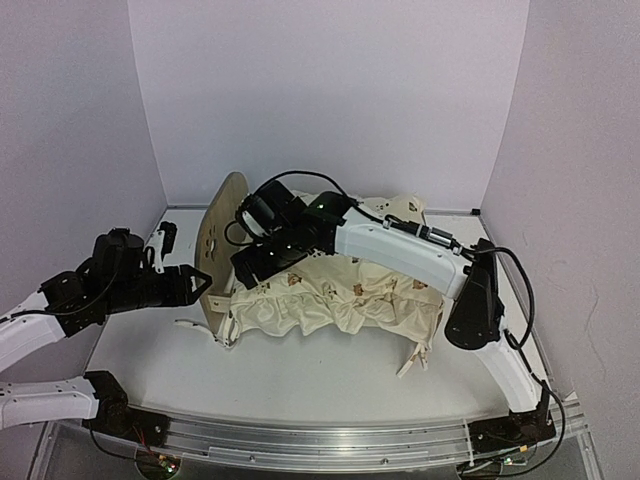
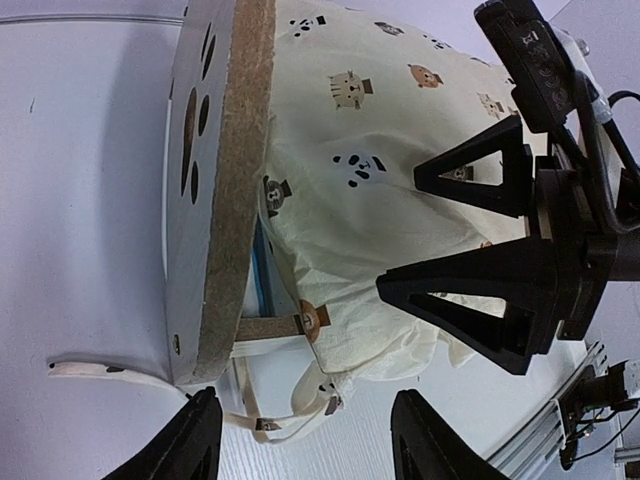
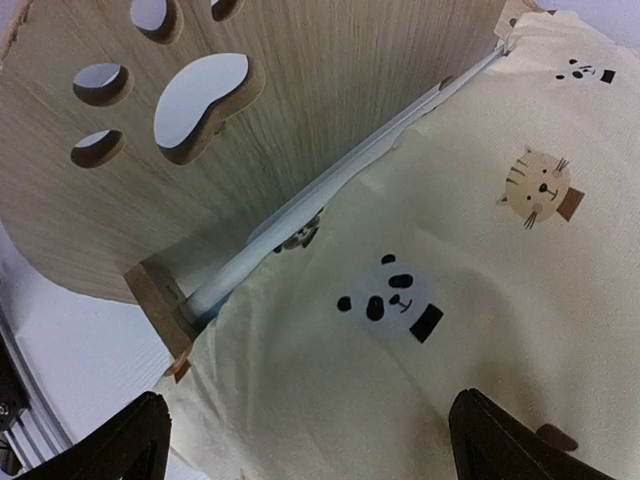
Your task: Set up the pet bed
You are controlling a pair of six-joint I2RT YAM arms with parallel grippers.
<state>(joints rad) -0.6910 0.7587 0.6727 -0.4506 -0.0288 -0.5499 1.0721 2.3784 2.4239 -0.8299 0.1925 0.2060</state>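
The pet bed (image 1: 224, 230) sat near the middle of the white table (image 1: 300, 375), its arched headboard (image 2: 190, 280) upright at the left end with the paw-print cutout (image 3: 200, 100) showing through the wood. A cream animal-print cushion (image 1: 330, 295) lay rumpled across the bed, covering nearly all of the base. Only a thin pale-blue sliver of the base (image 3: 300, 210) showed where the cushion met the headboard.

The right arm reached across from the right side, over the cushion. The right gripper (image 2: 400, 232) was spread wide and grasped nothing. Its fingertips were above the fabric close to the headboard.

The left gripper (image 2: 305, 400) hovered at the outer, near corner of the headboard. Its fingers stood apart with nothing clamped between them, and the lower corner of the board lay just ahead of them. A loose white tie (image 2: 100, 372) trailed on the table beside that corner.
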